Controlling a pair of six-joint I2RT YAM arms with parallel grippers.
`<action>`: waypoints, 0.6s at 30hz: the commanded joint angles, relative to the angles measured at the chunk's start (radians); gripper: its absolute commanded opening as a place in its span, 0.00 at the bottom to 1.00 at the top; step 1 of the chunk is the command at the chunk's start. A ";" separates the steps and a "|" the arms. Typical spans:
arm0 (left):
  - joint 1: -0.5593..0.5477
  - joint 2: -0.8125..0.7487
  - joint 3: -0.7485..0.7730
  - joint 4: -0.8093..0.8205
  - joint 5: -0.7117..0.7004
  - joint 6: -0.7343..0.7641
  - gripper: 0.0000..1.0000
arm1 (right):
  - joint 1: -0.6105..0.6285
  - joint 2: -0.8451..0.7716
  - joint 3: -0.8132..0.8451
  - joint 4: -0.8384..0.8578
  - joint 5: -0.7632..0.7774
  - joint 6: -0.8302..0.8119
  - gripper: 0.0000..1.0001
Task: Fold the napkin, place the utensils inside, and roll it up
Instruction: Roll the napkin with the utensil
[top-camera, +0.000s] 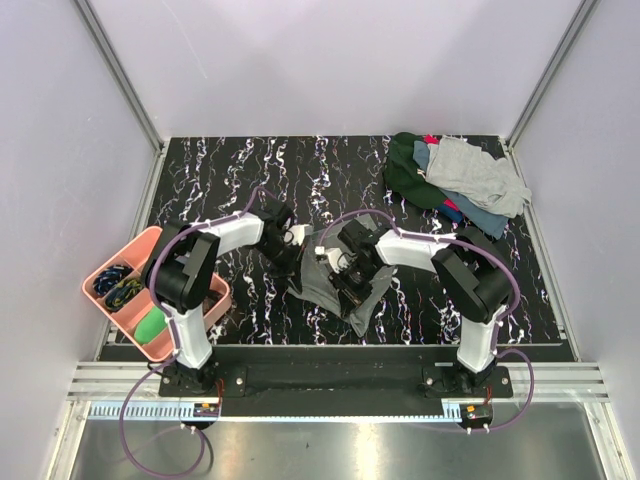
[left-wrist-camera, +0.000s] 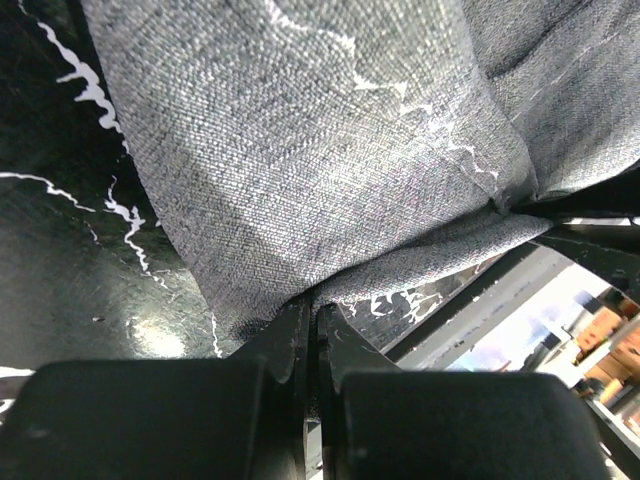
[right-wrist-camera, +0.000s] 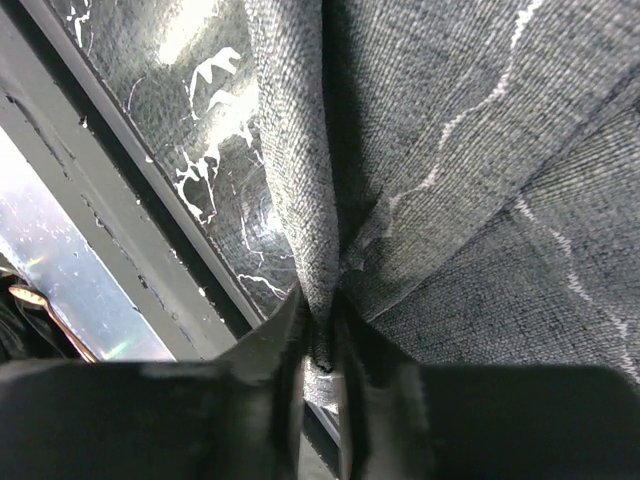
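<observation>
Napkin (left-wrist-camera: 300, 150) pinched at two spots — left gripper (left-wrist-camera: 312, 312) and right gripper (right-wrist-camera: 320, 300) each clamp its fabric.

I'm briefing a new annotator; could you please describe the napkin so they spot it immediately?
On the black marbled table, look towards the front, midway between the two arms. The napkin is the plain mid-grey cloth pinched by the left gripper and the right gripper, unlike the multicoloured cloth heap in the far right corner.
</observation>
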 joint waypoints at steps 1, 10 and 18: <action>0.019 0.025 0.029 -0.026 0.006 0.048 0.00 | -0.002 -0.086 0.035 -0.018 0.016 -0.001 0.30; 0.020 0.028 0.031 -0.027 0.032 0.051 0.00 | 0.001 -0.261 0.034 0.168 0.163 0.048 0.59; 0.023 0.033 0.033 -0.015 0.037 0.043 0.00 | 0.071 -0.205 0.017 0.310 0.265 0.027 0.63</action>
